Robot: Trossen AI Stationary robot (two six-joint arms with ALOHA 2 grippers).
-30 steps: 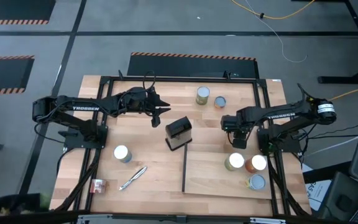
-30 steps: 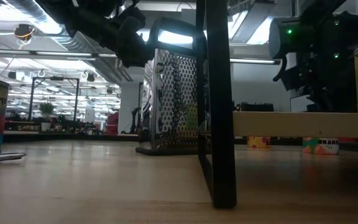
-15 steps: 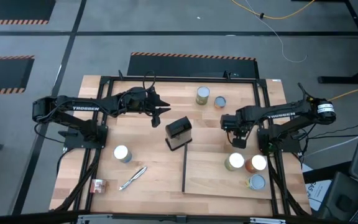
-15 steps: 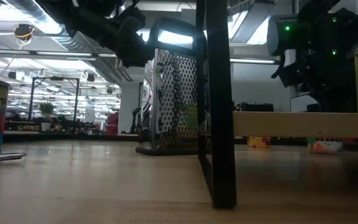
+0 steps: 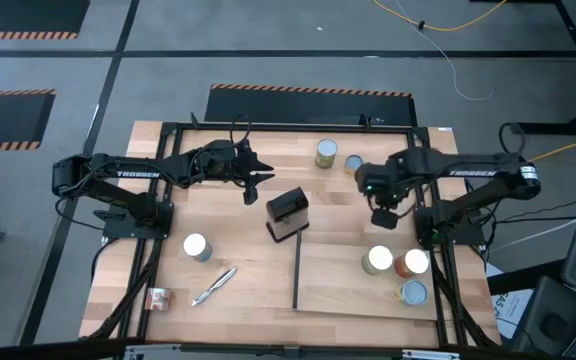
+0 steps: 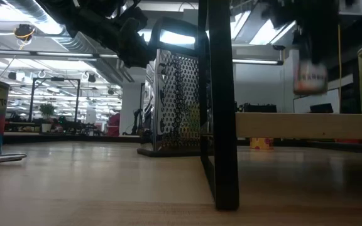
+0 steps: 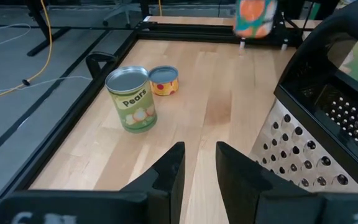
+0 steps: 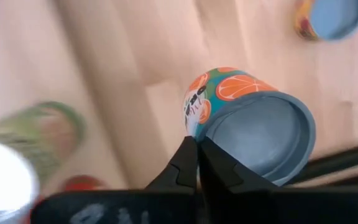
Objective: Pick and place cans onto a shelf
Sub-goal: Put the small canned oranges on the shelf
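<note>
My right gripper [image 5: 383,212] hangs above the table just beyond the shelf's [image 5: 338,285] far edge, shut on an orange-labelled can [image 8: 253,118], which shows in mid-air in the low view [image 6: 310,72]. Three cans [image 5: 377,259] stand on the shelf at its right end. A Pears can [image 7: 131,99] and a short yellow can [image 7: 164,81] stand on the table at the far side. Another can [image 5: 197,247] stands near the left. My left gripper [image 7: 199,168] hovers open by the grater, holding nothing. My right gripper pinches the orange-labelled can's top rim [image 8: 194,138] between its two nearly closed fingers, at one spot on the edge. The fingers come from above, pointing down. The can hangs below them, clear of the table.
A metal grater [image 5: 287,213] stands mid-table beside the shelf's black post [image 6: 222,100]. A silver pen-like tool [image 5: 213,286] and a small red can [image 5: 156,298] lie near the front left. The shelf's left half is bare wood.
My right gripper has gone up with the orange-labelled can, most of the rise in the last half second. The can, which stood on the table behind the shelf's board, now hangs well clear of it.
</note>
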